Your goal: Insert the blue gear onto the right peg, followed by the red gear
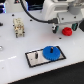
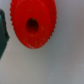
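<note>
The blue gear (image 1: 50,52) lies flat on the right end of the light, black-rimmed plate (image 1: 34,61). It sits on the right peg, whose dark top shows in the gear's centre hole. The plate's left-end pin (image 1: 36,55) stands bare. The red gear (image 1: 66,31) lies on the white table at the exterior view's right, behind the plate. My gripper (image 1: 65,26) hangs just above it, its dark fingers spread to either side, open and empty. In the wrist view the red gear (image 2: 33,23) takes up the upper middle of the picture, its central hole facing the camera, with a dark finger (image 2: 2,31) at the edge.
A small beige block fixture (image 1: 19,26) stands on the table at the exterior view's left. A black cable (image 1: 31,15) loops from the arm across the back. The table's front edge runs close below the plate.
</note>
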Tool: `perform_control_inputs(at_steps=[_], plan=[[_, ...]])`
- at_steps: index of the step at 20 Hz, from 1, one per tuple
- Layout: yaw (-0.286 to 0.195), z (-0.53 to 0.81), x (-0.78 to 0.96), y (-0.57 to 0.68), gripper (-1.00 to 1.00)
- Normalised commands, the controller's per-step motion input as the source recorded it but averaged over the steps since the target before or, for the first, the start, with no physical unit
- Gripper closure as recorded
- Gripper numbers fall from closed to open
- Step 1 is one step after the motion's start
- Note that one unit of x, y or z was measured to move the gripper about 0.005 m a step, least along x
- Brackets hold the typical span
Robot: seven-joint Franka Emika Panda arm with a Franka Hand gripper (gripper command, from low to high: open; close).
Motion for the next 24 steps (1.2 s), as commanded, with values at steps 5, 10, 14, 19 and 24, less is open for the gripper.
perform_control_inputs(at_steps=[5, 10, 14, 19, 24], plan=[[0.000, -0.19, -0.09, 0.18, 1.00], [0.000, -0.11, -0.10, 0.16, 1.00], [0.000, -0.03, -0.10, 0.11, 1.00], [0.000, 0.04, -0.13, 0.00, 1.00], [0.000, 0.46, 0.08, -0.07, 1.00]])
